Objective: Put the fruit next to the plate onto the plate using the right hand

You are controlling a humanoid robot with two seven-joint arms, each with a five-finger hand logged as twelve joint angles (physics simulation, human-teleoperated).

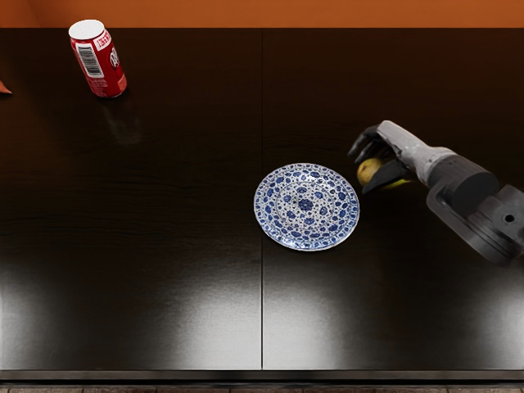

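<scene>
Item 1. Desk [164,246]: dark, glossy, carrying all the items below.

Item 2. Red can [97,59]: stands tilted, well apart from the plate at its 10 o'clock. No part in the task.

Item 3. Plate [264,206]: blue-and-white patterned, lying flat mid-desk, nothing on it. It is the destination.

Item 4. Fruit [368,170]: small and yellowish, just beside the plate rim at about 2 to 3 o'clock and not on the plate. It is partly hidden by the fingers, so its kind cannot be told, nor whether it sits on the desk or is raised off it.

Item 5. Right hand [381,160]: its arm enters from the right edge. The dark fingers [363,148] curl over the top of the fruit and the thumb crosses its near side, so the hand is wrapped closed around it.

Step in hand, as judged: the grasp, with the carry not begun.

Next move, as judged: a short lift clear of the rim, a brief travel toward 8 to 9 o'clock over the plate's centre, then a low release so the fruit does not roll off.

Left hand: not seen.
</scene>
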